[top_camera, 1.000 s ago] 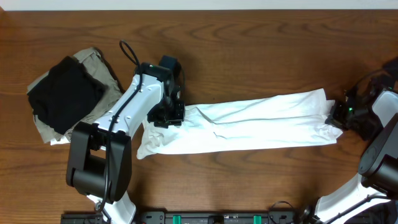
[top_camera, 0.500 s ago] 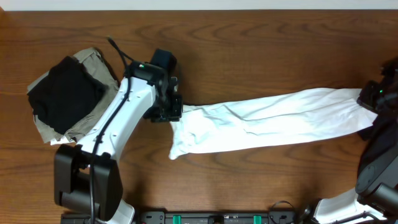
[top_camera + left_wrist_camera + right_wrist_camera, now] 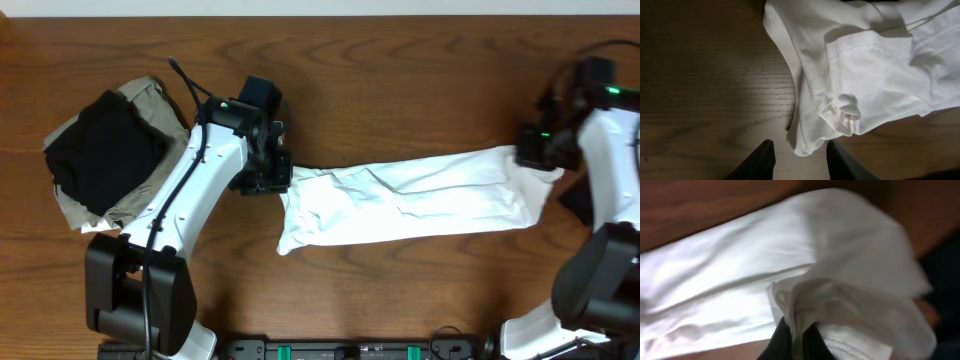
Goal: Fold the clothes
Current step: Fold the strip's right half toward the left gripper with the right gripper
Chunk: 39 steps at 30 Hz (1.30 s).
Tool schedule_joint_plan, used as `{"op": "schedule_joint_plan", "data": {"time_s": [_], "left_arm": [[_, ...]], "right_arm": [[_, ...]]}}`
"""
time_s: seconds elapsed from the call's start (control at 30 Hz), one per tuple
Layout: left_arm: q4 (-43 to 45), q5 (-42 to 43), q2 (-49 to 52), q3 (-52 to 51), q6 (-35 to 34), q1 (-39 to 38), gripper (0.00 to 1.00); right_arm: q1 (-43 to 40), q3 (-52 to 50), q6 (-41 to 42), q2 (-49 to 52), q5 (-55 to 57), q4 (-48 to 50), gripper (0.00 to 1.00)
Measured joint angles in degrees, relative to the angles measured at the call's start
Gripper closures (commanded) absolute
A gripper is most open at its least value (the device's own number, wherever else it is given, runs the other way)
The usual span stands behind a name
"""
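Overhead: white T-shirt (image 3: pixel 410 200) stretched in a long band across the brown surface (image 3: pixel 400 70), left end at the left pincer (image 3: pixel 268 183), right end at the right pincer (image 3: pixel 535 150); black garment (image 3: pixel 105 150) piled on khaki garment (image 3: pixel 150 100), well apart at far left.
Left wrist: fingers standing apart, rumpled shirt fold lying on the table below the tips; nothing pinched.
Right wrist: dark fingers together, clamped on bunched shirt cloth.
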Motion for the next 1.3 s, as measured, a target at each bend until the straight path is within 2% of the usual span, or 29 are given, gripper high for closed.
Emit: {"op": "schedule_joint_plan", "data": {"time_s": [0.27, 0.43, 0.83, 0.9, 0.93, 0.97, 1.03, 1.1, 1.23, 1.3], "left_arm": [[0.0, 0.0, 0.0, 0.0, 0.0, 0.0, 0.63], [0.0, 0.0, 0.0, 0.0, 0.0, 0.0, 0.63], [0.0, 0.0, 0.0, 0.0, 0.0, 0.0, 0.63], [0.0, 0.0, 0.0, 0.0, 0.0, 0.0, 0.63], [0.0, 0.0, 0.0, 0.0, 0.0, 0.0, 0.63], [0.0, 0.0, 0.0, 0.0, 0.0, 0.0, 0.63], [0.0, 0.0, 0.0, 0.0, 0.0, 0.0, 0.63], [0.0, 0.0, 0.0, 0.0, 0.0, 0.0, 0.63], [0.0, 0.0, 0.0, 0.0, 0.0, 0.0, 0.63], [0.1, 0.0, 0.0, 0.0, 0.0, 0.0, 0.61]], "right_arm": [[14.0, -0.1, 0.0, 0.0, 0.0, -3.5, 0.95], [20.2, -3.3, 0.1, 0.0, 0.0, -2.2, 0.94], [26.6, -12.7, 0.2, 0.0, 0.2, 5.1, 0.93], [27.5, -13.5, 0.4, 0.0, 0.2, 6.6, 0.87], [28.1, -13.8, 0.6, 0.0, 0.3, 7.3, 0.81], [28.4, -14.1, 0.9, 0.0, 0.2, 7.8, 0.69], [29.2, -14.4, 1.3, 0.0, 0.2, 8.7, 0.6], [30.0, -14.6, 1.5, 0.0, 0.2, 9.4, 0.57], [31.3, -14.7, 1.6, 0.0, -0.2, 10.7, 0.6], [31.6, -14.7, 1.9, 0.0, 0.1, 11.0, 0.58]]}}
